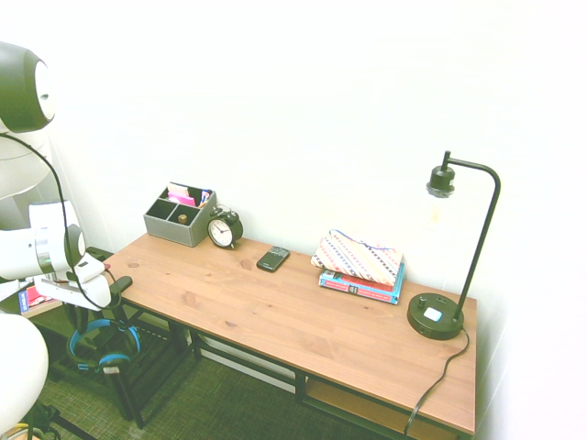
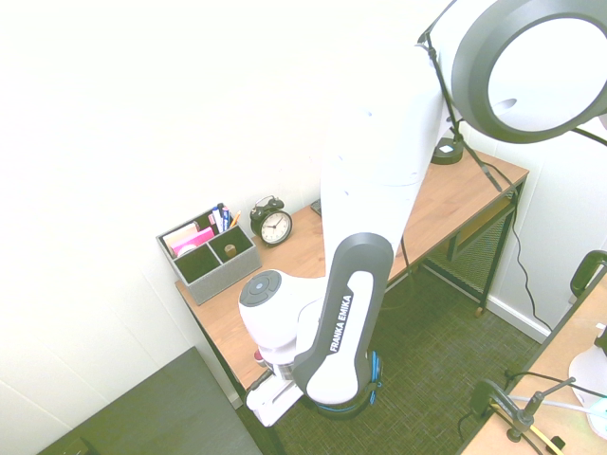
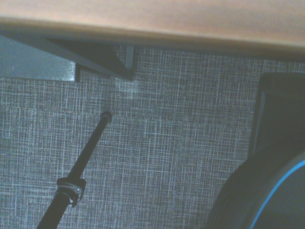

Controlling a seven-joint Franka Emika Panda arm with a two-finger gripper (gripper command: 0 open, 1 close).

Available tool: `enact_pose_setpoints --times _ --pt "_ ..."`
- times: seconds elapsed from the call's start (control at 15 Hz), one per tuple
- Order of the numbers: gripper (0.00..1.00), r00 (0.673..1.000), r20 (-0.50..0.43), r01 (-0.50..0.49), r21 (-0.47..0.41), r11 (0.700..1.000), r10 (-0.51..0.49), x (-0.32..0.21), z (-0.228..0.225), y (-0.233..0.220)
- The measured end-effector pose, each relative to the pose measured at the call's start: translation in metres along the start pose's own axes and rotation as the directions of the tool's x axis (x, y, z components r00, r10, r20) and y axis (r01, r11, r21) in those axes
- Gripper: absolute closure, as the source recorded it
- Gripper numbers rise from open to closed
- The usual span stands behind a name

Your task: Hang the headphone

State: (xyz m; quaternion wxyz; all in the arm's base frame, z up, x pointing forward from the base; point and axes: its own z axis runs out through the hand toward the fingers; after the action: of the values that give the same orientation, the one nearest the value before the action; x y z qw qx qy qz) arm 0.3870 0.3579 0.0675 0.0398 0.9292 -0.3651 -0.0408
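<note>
Where the arm reaches down past the near-left desk end in the first exterior view, the claw (image 1: 83,321) is clenched on the headphone (image 1: 136,338). Fingertips themselves mostly hidden, exact grip spot can't be made out. Headphone hangs below the claw, off the desk, lower than the desktop and above the carpet (image 1: 240,396); blue band and dark cups visible. Second exterior view: headphone partly hidden behind the arm (image 2: 343,332), blue rim showing at the side. Wrist view: dark rounded part of it with a blue line in one corner, carpet beyond, wooden desk (image 1: 275,321) edge across the opposite side.

Next out, on the desk: gray organizer (image 1: 174,231) at the back corner nearest the arm, with pens (image 2: 220,219), pink notes (image 2: 193,242) and a small dark round item in its compartments. Black alarm clock (image 1: 225,228) upright just beside it, white face out. Dark phone (image 1: 273,258) lying flat, a bit further along. Then a striped pouch (image 1: 356,256) resting on a pair of books (image 1: 359,287), blue and red covers. Black lamp (image 1: 436,316) at the far end, pale square on its base, cord over the desk edge.

Outermost: dark cabinet (image 2: 142,408) by the near desk end, second table (image 2: 541,379) opposite, in the second exterior view.
</note>
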Motion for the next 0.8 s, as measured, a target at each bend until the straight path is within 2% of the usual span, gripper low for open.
enact_pose_setpoints --times 0.4,0.53,0.67,0.8 --pt "0.0 1.0 0.008 0.024 0.022 0.999 -0.024 0.009 -0.014 -0.014" --pt "0.0 0.996 0.015 0.091 0.046 0.995 -0.091 0.029 -0.054 -0.019" --pt "0.0 0.983 0.015 0.179 0.077 0.981 -0.181 0.066 -0.119 -0.014" --pt "0.0 0.973 -0.002 0.227 0.14 0.964 -0.229 0.121 -0.189 0.006"
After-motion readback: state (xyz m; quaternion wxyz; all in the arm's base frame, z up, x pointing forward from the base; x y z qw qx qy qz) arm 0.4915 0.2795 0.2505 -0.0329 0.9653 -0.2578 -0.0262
